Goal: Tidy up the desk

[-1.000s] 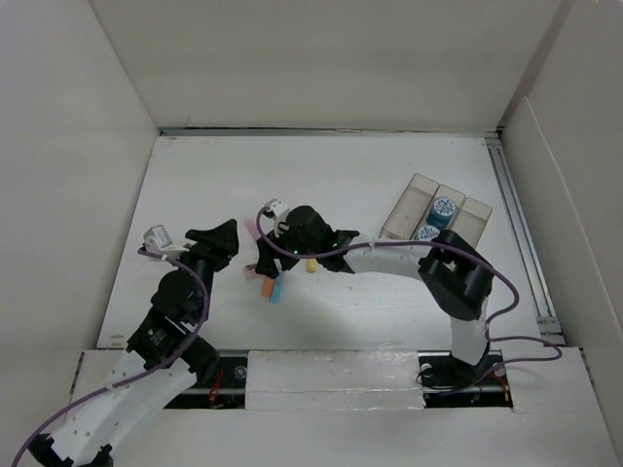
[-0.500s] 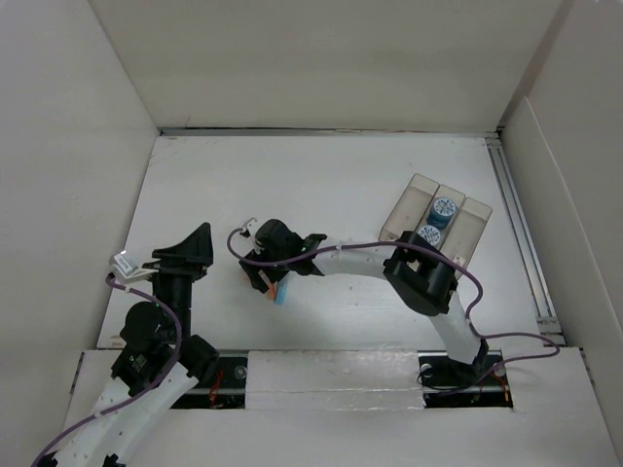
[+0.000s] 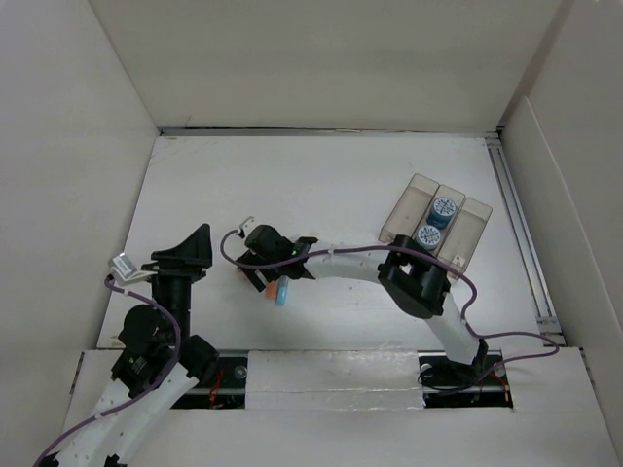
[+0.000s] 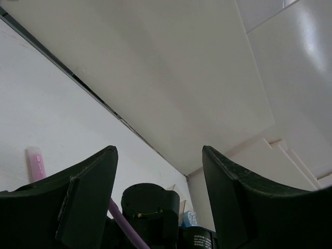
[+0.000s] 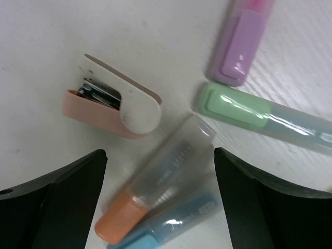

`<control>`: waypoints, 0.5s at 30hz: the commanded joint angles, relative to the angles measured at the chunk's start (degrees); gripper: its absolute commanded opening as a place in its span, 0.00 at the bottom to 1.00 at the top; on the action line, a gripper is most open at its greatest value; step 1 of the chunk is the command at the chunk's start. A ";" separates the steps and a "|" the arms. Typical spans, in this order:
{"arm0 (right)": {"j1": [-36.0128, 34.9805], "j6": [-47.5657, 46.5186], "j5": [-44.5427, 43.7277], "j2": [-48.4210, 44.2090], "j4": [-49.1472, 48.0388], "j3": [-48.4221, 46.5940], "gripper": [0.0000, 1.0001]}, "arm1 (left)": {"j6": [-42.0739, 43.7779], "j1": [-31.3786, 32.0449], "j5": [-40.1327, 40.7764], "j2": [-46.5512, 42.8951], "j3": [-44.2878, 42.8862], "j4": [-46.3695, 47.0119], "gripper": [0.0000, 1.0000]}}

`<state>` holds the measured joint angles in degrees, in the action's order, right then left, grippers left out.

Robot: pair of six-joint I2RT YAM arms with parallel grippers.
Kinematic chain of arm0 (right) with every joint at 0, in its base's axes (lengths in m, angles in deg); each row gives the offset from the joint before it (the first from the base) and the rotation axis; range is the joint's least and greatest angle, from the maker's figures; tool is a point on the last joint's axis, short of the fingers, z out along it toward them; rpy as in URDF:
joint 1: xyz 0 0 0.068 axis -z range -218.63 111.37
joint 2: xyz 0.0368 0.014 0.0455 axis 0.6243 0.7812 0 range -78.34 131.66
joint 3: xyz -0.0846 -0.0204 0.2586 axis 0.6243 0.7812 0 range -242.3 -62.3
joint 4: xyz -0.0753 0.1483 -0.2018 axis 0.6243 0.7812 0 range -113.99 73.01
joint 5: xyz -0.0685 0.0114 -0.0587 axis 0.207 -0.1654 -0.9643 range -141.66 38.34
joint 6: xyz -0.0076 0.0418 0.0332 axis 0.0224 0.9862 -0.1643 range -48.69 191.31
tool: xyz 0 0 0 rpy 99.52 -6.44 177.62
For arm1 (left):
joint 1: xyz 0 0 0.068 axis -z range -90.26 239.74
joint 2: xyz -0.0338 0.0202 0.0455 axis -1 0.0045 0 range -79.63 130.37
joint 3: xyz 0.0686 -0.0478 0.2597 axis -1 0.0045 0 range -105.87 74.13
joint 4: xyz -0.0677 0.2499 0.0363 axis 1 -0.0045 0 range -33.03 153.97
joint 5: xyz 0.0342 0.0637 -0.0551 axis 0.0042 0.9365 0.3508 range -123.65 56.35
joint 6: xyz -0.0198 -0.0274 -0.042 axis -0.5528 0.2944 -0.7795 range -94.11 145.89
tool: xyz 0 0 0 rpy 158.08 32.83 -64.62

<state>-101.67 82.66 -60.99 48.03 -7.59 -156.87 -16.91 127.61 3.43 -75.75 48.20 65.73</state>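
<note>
The desk [image 3: 321, 185] is a white tabletop between white walls. Near its front left lies a cluster of stationery under my right gripper [image 3: 265, 274]. In the right wrist view that gripper [image 5: 158, 155] is open, its fingers on either side of an orange-capped marker [image 5: 155, 181] and a blue-capped marker [image 5: 176, 220], touching neither. A pink stapler [image 5: 111, 106], a green-capped marker [image 5: 259, 111] and a purple-capped marker [image 5: 238, 44] lie just beyond. My left gripper [image 3: 190, 251] stands open and empty to the left of the cluster; its wrist view shows a pink marker [image 4: 35, 162].
A translucent three-compartment tray [image 3: 435, 222] stands at the right, with two blue rolls [image 3: 443, 208] in its middle compartment. A metal rail [image 3: 516, 224] runs along the desk's right edge. The right arm's black wrist [image 4: 150, 207] fills the space in front of my left gripper.
My right gripper has moved down over the markers and opened wider. My left arm has drawn back to the left, away from the cluster, still open.
</note>
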 commanded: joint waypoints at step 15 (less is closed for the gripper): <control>-2.70 0.86 6.77 -3.68 -5.86 -0.79 0.96 | 0.71 0.19 -2.36 -0.63 -2.37 4.83 0.62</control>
<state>-103.14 83.14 -57.51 41.38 -11.72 -154.92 -16.59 127.61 2.14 -76.82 48.13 68.09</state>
